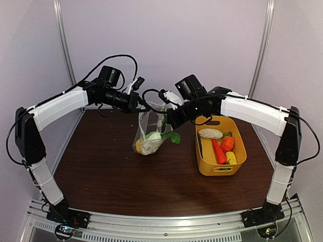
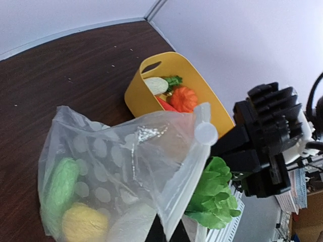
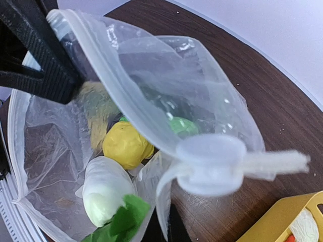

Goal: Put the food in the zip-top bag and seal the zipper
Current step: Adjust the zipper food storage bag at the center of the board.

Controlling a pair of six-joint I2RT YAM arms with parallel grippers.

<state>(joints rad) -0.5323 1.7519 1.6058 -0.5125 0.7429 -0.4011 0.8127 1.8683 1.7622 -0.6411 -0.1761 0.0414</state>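
White slider tab on clear dotted plastic bag, pinched aloft by left gripper and right gripper, yellow plastic basket beside.

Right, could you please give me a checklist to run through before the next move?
1. Left hand clamped on the zip-top bag at its mouth edge: ok.
2. Bag mouth open: ok, it gapes in the right wrist view.
3. Right hand grip: cannot tell.
4. Leafy green piece inside: not ok, it pokes past the bag's edge.
5. Yellow basket emptied: not ok, toy pieces lie in it.
6. Zipper slider at one end of the mouth: ok.
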